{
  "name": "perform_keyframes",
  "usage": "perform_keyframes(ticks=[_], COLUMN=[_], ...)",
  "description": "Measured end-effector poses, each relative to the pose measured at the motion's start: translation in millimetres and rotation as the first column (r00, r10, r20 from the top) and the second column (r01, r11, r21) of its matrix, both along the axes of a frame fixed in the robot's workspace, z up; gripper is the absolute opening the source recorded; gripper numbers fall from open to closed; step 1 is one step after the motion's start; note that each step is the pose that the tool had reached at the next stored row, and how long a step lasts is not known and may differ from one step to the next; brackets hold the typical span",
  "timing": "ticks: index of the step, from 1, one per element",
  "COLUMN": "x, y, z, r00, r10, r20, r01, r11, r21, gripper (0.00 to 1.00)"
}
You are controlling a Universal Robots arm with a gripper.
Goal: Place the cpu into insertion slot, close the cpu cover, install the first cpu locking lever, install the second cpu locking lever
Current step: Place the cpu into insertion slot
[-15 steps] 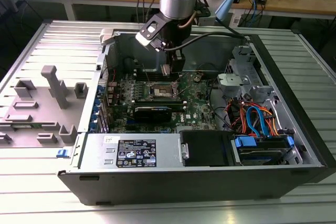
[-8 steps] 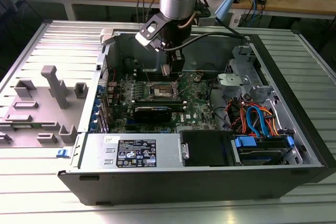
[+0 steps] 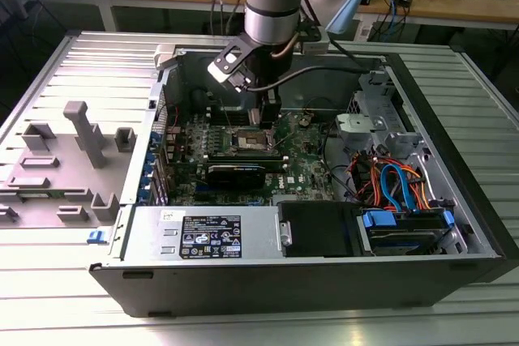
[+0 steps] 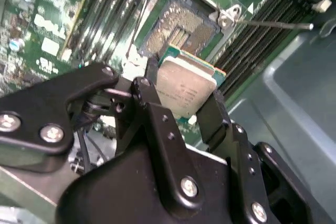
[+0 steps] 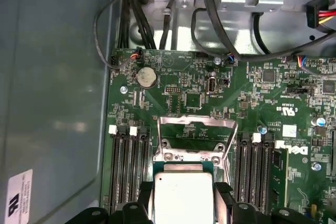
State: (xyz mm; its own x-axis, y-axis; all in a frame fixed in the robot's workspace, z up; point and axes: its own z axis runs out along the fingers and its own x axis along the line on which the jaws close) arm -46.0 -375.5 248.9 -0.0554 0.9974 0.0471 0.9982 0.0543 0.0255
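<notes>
**Step in hand (judged):** cpu placement, not yet seated.

**Gripper** (image 4: pixel 182 98): fingers (image 4: pixel 149 95) clamped on two opposite edges of the cpu (image 4: pixel 185 86). Metal top facing away from the board, held just above the socket (image 4: pixel 181 27) and apart from it. In the exterior view, near the middle of the board, inside the open case (image 3: pixel 454 224).

**Doing it well (judged):**
- Square the chip to the socket outline before lowering.
- Match the corner and notch marks; too small to read here.
- Lower flat and without force, given the exposed contact field.
- Release only once fully seated in the recess.

**Cover** (image 5: pixel 195 123): raised on its hinge beyond the socket, clear of the chip's path.

**Lever** (image 4: pixel 273 23): thin rod swung out over the memory slots (image 5: pixel 128 166), unlatched.

**Surroundings, exterior view, clock positions taken from the socket** (image 3: pixel 251 142):
- Long black card (image 3: pixel 235 172) at 6 o'clock, close by.
- Power supply (image 3: pixel 207 232) further along 6 o'clock.
- Orange and blue cables (image 3: pixel 393 184) at 4 o'clock, well apart.
- Grey fixture tray (image 3: pixel 65 160) at 9 o'clock, outside the case.

**Obstructions:** none seen between chip and socket. Closest hazards are the upright cover and the memory slots flanking both sides.
</notes>
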Motion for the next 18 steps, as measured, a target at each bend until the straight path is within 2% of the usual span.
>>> perform_keyframes(ticks=[1, 7, 9, 12, 14, 18], x=[-2.6, -9.9, -17.2, -18.3, -18.3, -18.4], y=[0.0, 0.3, 0.3, 0.3, 0.3, -1.3], z=[-4.3, -11.5, -14.8, -18.3, -24.7, -33.0], r00=[1.0000, 1.0000, 1.0000, 0.9997, 0.9967, 0.9966], r10=[-0.007, -0.007, -0.007, -0.024, -0.081, -0.082], r20=[0.0001, 0.0000, 0.0005, 0.0006, 0.0007, 0.0007], r01=[0.007, 0.007, 0.007, 0.024, 0.081, 0.082], r11=[1.0000, 1.0000, 1.0000, 0.9997, 0.9967, 0.9966], r21=[-0.0001, -0.0001, -0.0002, -0.0005, -0.0004, -0.0006], gripper=[0.55, 0.55, 0.55, 0.55, 0.55, 0.55])
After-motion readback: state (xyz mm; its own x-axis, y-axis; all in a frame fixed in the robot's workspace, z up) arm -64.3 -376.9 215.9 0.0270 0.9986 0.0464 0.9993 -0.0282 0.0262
